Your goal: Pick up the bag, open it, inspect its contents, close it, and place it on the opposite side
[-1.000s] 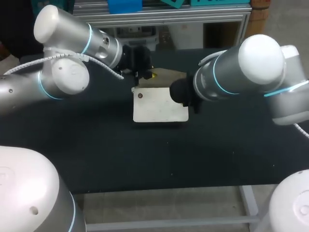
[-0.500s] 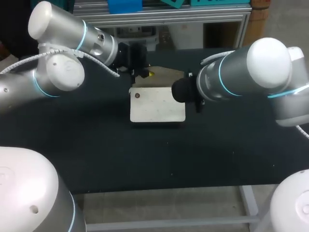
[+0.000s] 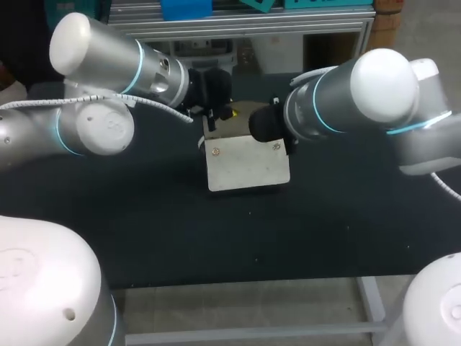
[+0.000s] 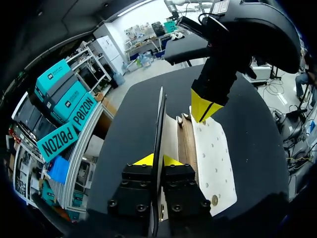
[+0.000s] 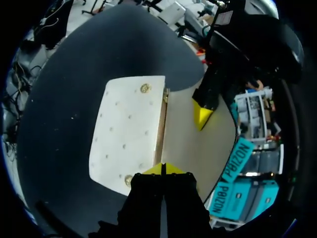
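Blocked along the far edge of the bag (image 3: 248,164) by left gripper (image 4: 157,159) and right gripper (image 5: 163,168), each clamped on a wall. Hemmed from 2 sides by left arm (image 3: 108,65) and right arm (image 3: 360,94). Passable over bare table (image 3: 216,238) on the near side.

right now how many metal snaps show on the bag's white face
2. One snap sits at the bag's upper corner by the left gripper, the other snap at the corner by the right gripper. More may be hidden inside.
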Robot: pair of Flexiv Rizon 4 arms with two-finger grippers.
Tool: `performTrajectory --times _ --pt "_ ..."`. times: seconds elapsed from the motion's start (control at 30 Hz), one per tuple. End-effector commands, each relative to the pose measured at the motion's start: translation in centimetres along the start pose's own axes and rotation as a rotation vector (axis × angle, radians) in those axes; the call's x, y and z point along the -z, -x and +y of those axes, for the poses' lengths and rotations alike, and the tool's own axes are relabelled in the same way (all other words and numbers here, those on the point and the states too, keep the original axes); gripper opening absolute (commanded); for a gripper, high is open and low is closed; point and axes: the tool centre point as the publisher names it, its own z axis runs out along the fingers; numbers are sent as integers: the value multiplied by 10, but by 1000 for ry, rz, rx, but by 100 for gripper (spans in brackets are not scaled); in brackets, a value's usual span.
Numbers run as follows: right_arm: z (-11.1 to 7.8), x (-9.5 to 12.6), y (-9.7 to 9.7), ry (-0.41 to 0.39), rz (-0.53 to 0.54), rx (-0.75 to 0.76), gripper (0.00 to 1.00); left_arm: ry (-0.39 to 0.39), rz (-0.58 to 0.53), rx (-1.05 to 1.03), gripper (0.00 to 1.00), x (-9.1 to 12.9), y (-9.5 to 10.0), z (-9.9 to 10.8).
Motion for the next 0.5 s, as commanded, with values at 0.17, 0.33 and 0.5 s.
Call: performTrajectory --times 0.17,0.33,0.5 --pt "3 -12 9 -15 -6 5 0 -2 1 54 0 12 5 -4" --pt "-2 -15 10 -18 -6 2 0 -14 5 55 0 16 9 -6" --pt "-8 -21 14 -35 -5 -2 0 -29 24 57 0 15 11 -8"
